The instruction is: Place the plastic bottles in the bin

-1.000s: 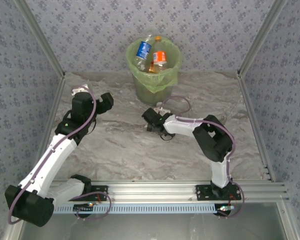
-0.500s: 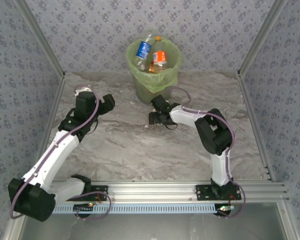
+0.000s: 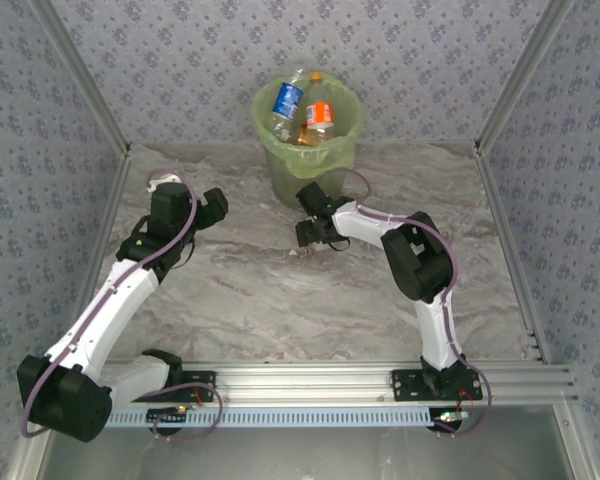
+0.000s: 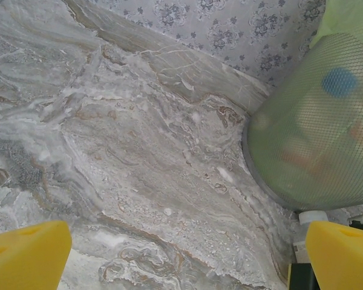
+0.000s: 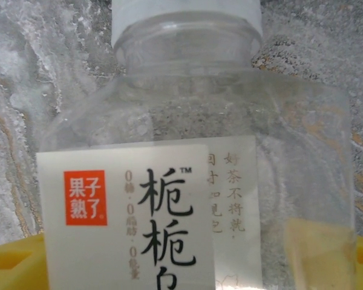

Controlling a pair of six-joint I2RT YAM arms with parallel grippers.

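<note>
My right claw (image 3: 309, 232) (image 5: 187, 266) is closing around a clear bottle (image 5: 230, 121). In the right wrist view its yellow pads (image 5: 12, 266) sit at either side of the bottle's lower body. The bottle has a white cap and a white label with black characters and a small orange square. In the top view this claw is low over the desk (image 3: 250, 290), just in front of the bin (image 3: 310, 170) and near its base. The left wrist view shows the white cap (image 4: 314, 216) just beside the bin's foot. My left claw (image 3: 215, 205) (image 4: 187, 254) is released, its two yellow fingertips (image 4: 27, 257) wide apart with only marbled desk (image 4: 139, 151) between them. It is over the left part of the desk, well apart from the bin (image 4: 314, 133) and facing it. Inside the green-lined bin a blue-label bottle (image 3: 287, 98) and an orange-label bottle (image 3: 320, 115) stand up past the rim. Other shapes show blurred through the bag.
</note>
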